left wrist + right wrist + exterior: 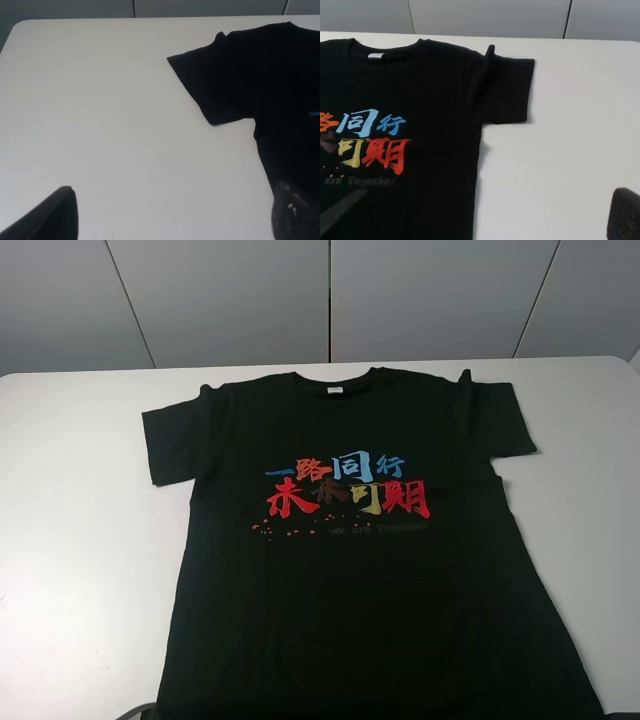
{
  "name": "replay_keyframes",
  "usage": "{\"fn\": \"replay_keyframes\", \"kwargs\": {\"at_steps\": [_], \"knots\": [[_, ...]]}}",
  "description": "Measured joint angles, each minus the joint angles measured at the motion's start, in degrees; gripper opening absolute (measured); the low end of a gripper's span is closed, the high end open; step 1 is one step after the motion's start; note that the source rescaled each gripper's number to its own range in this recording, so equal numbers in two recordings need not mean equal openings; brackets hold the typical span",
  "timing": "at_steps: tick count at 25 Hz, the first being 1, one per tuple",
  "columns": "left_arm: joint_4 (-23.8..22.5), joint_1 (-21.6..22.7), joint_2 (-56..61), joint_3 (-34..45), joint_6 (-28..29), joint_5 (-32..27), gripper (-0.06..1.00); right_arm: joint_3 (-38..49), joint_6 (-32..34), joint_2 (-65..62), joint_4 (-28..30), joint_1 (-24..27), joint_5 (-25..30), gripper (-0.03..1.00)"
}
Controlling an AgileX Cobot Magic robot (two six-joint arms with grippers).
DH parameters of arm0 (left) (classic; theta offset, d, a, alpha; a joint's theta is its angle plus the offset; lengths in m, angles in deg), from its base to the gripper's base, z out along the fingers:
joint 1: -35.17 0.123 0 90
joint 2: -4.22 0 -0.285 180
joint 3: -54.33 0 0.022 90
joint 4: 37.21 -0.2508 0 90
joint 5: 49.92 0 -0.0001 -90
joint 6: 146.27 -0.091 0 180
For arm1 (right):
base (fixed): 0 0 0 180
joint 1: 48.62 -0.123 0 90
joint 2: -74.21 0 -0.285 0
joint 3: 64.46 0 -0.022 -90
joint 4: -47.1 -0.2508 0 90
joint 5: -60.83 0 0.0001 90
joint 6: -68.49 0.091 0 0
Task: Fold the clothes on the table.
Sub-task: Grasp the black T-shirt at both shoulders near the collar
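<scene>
The left hand point(172, 220) is seen wide open in its wrist view. Its two dark fingers point(50, 217) are set far apart, only bare white surface is found between them, and nothing is held. The right hand point(482, 220) is opened widely too. One of its fingers point(626, 216) is seen in front of the bare surface and the other in front of the shirt's body, and no cloth is gripped.

The white surface point(80, 540) is the largest thing and fills most of the high view, with grey wall panels point(230, 300) behind its far edge. In the middle of it the black T-shirt point(370, 620) is spread flat and unfolded, front side up. The collar is turned to the wall panels and the hem is cut off by the near edge of the picture. Both short sleeves are laid out sideways: the left sleeve point(180, 440) on the left arm's side, the right sleeve point(500, 420) on the right arm's side. At the right shoulder a small ridge of cloth point(464, 375) is raised up. On the chest the Chinese characters point(345, 490) are printed in two rows, in blue, red and yellow. Under them a thin line of small letters point(390, 528) is printed, too small to be read in the high view. Inside the collar a small white neck label point(334, 391) is seen.
</scene>
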Motion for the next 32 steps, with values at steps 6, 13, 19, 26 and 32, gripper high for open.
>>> {"fn": "replay_keyframes", "kwargs": {"at_steps": [6, 13, 19, 26, 32], "knots": [[0.0, 0.0, 0.0, 0.0, 0.0, 0.0, 1.0, 0.0, 0.0, 0.0, 0.0, 0.0, 0.0, 1.0], [0.0, 0.0, 0.0, 0.0, 0.0, 0.0, 1.0, 0.0, 0.0, 0.0, 0.0, 0.0, 0.0, 1.0], [0.0, 0.0, 0.0, 0.0, 0.0, 0.0, 1.0, 0.0, 0.0, 0.0, 0.0, 0.0, 0.0, 1.0], [0.0, 0.0, 0.0, 0.0, 0.0, 0.0, 1.0, 0.0, 0.0, 0.0, 0.0, 0.0, 0.0, 1.0], [0.0, 0.0, 0.0, 0.0, 0.0, 0.0, 1.0, 0.0, 0.0, 0.0, 0.0, 0.0, 0.0, 1.0]]}}
